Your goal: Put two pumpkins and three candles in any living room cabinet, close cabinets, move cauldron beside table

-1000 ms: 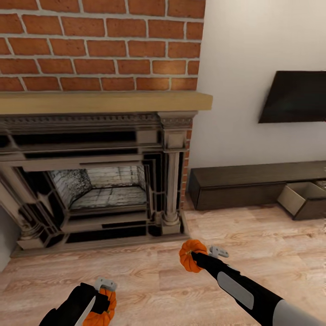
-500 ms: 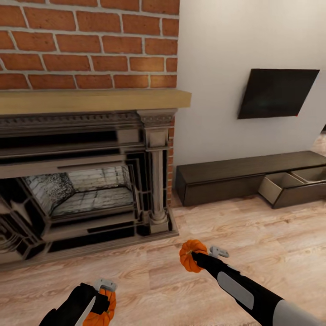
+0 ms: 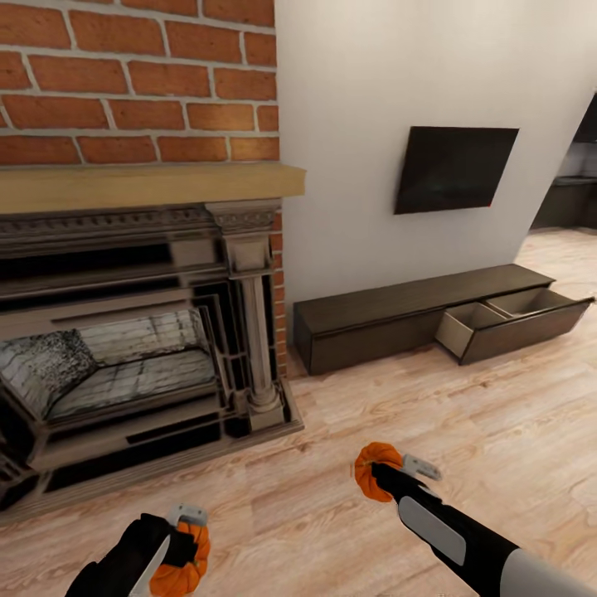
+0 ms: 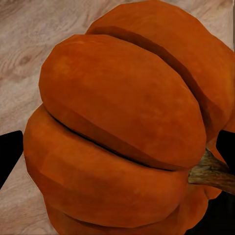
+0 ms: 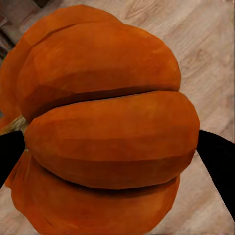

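Wood floor [image 3: 497, 431]; both grippers [image 3: 189, 543] clamp pumpkins [image 3: 375, 473].

1. Left gripper [image 3: 184, 543] clamps a pumpkin [image 3: 184, 565] at the bottom edge, over the wood floor [image 3: 497, 431].
2. Right gripper [image 3: 388, 471] clamps a second pumpkin [image 3: 371, 469], held out ahead over the floor.
3. Brick fireplace [image 3: 141, 332] with a pale mantel [image 3: 141, 184] stands left.
4. Cabinet [image 3: 398, 319] sits low against the white wall, right of the fireplace; its right drawer [image 3: 506, 319] is pulled open, beige inside.
5. Dark TV [image 3: 452, 168] hangs above the cabinet.
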### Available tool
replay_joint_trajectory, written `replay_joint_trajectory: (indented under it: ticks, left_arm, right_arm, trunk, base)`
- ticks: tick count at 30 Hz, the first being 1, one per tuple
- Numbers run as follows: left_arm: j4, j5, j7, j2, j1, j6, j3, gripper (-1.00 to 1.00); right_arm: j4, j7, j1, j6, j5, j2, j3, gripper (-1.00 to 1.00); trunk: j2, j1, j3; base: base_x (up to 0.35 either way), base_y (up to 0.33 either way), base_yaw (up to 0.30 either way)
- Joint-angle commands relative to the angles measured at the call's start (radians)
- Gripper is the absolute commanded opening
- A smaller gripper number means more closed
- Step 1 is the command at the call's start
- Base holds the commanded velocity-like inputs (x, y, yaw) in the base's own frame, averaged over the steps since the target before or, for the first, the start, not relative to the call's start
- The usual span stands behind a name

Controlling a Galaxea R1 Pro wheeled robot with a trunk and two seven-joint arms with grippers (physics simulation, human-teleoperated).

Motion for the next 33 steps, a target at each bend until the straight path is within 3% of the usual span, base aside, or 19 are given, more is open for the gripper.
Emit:
replay_joint_trajectory:
  ticks: [1, 9, 13, 19, 26, 29, 31, 33]
  left_arm:
    - [0.000, 0.011, 0.005, 0.001, -0.002, 0.003, 0.009, -1.00]
    - [0.005, 0.012, 0.006, -0.011, -0.006, -0.037, 0.036, -1.00]
    - [0.005, 0.012, 0.006, -0.012, -0.006, -0.039, 0.037, -1.00]
    - [0.006, 0.012, 0.006, -0.013, -0.006, -0.039, 0.038, -1.00]
    - [0.006, 0.012, 0.006, -0.015, -0.006, -0.044, 0.038, -1.00]
    - [0.006, 0.015, 0.009, -0.016, -0.006, -0.061, 0.039, -1.00]
    - [0.006, 0.017, 0.020, -0.028, -0.006, -0.069, 0.055, -1.00]
    - [0.017, 0.017, 0.033, -0.053, -0.006, -0.074, 0.101, -1.00]
  right_arm:
    - [-0.002, -0.014, -0.002, -0.008, -0.010, -0.001, 0.006, -1.00]
    - [0.047, -0.041, -0.002, -0.028, -0.127, -0.001, 0.006, -1.00]
    - [0.055, -0.053, -0.002, -0.029, -0.138, -0.001, 0.006, -1.00]
    - [0.055, -0.171, -0.002, -0.059, -0.138, 0.002, 0.006, -1.00]
    - [0.056, -0.192, -0.002, -0.078, -0.133, 0.005, 0.007, -1.00]
    - [0.056, -0.189, -0.002, -0.079, -0.126, 0.024, 0.009, -1.00]
    - [0.058, -0.186, -0.002, -0.079, -0.102, 0.049, 0.009, -1.00]
    - [0.060, -0.185, -0.002, -0.079, -0.046, 0.058, 0.009, -1.00]
  trunk:
    - [-0.001, 0.000, -0.001]
    - [-0.001, 0.000, -0.001]
    - [-0.001, 0.000, -0.001]
    - [-0.001, 0.000, -0.003]
    - [-0.001, 0.000, -0.006]
    - [-0.001, 0.000, -0.007]
    - [-0.001, 0.000, -0.008]
    - [-0.001, 0.000, -0.009]
  base:
    - [0.000, 0.000, -0.270]
    - [0.000, 0.000, -0.270]
    - [0.000, 0.000, -0.263]
    - [0.000, 0.000, -0.247]
    - [0.000, 0.000, -0.226]
    - [0.000, 0.000, -0.204]
    - [0.000, 0.000, -0.185]
    - [0.000, 0.000, -0.176]
